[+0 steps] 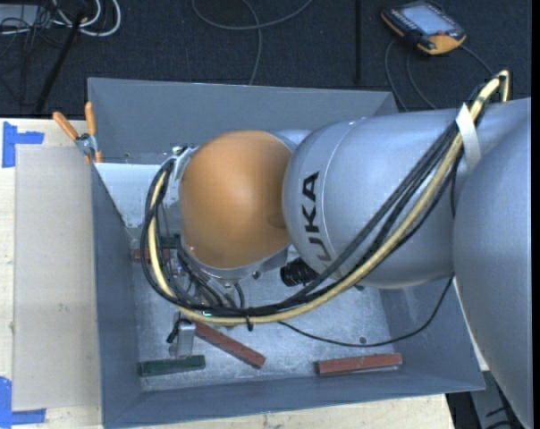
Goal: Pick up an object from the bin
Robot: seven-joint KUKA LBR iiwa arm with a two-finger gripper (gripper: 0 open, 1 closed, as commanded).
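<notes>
Three flat bars lie on the floor of the grey bin (252, 105) toward its near side, and a fourth farther back by the left wall, partly hidden behind the cables. Of the near three, nearest the left wall is a dark green bar (170, 365), its long axis running left to right, almost parallel to the near wall. Just beyond it lies a brown bar (230, 345), slanted: its left end points to the far left, its right end to the near right, and its left end sits close above the green bar's right half. Well apart, near the right corner, rests a red bar (358, 363), also lying roughly left to right, its right end tipped slightly toward the far side. The arm (386, 204) reaches in from the right, its orange cover (234, 195) over the middle of the bin, with black and yellow cables (341, 280) looping beneath. The gripper (182, 336) hangs low in the near-left part, just beside the brown bar's left end and just far of the green bar. Whether it is apart or together cannot be told, and no bar can be seen held in it.
</notes>
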